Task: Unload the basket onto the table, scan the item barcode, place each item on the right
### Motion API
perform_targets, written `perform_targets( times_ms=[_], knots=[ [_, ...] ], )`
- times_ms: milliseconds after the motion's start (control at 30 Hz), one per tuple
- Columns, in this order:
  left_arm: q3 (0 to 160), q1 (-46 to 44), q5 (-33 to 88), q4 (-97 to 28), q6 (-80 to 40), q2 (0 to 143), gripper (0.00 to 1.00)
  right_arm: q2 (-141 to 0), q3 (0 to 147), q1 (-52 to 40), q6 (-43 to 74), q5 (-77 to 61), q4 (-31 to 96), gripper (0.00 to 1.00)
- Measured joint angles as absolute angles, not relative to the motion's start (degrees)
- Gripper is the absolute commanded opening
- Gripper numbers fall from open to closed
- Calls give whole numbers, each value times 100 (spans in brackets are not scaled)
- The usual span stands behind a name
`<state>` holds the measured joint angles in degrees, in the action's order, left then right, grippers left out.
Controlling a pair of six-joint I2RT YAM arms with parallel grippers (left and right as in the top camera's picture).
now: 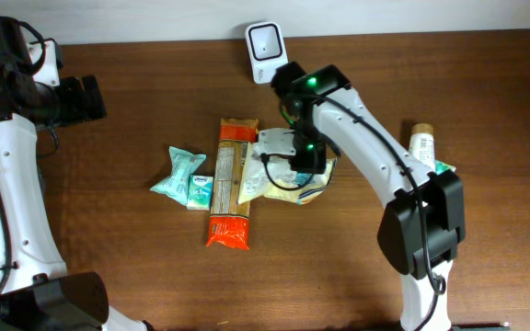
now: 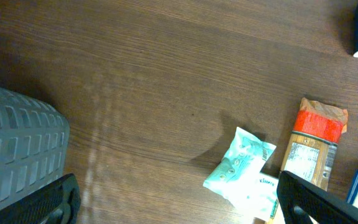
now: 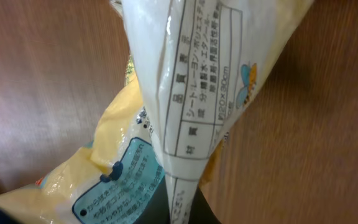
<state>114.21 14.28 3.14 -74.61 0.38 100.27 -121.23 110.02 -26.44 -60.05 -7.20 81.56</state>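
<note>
The right gripper (image 1: 304,161) is pinched shut on an edge of the crinkly white-and-yellow plastic packet (image 1: 279,187). The packet is mid-table, just beside a long clear pasta bag with an orange end (image 1: 229,188) and near the small white box-shaped scanner (image 1: 265,41). The left gripper (image 1: 90,98) hangs over the table's far left with its jaws spread wide, holding nothing.

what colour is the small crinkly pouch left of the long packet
Pale teal with white print. The crinkly pouch shows best in the left wrist view.
</note>
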Motion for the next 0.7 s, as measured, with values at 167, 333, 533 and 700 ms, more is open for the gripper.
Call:
perform_targets(
  times_ms=[167, 333, 533, 700],
  knots=[
    [11421, 1428, 316, -7459, 38, 10027, 99, -12123, 10425, -2403, -6405, -1063, 7693, 85],
    [11421, 1428, 314, -7454, 38, 10027, 99, -12108, 11518, -2403, -4869, -1111, 8348, 99],
    [11421, 1428, 316, -7459, 38, 10027, 99, -11955, 13039, -2403, -1527, -1448, 9198, 84],
    [11421, 1428, 314, -7459, 38, 10027, 99, -11926, 13039, -2324, 178, -1525, 9126, 79]
  ],
)
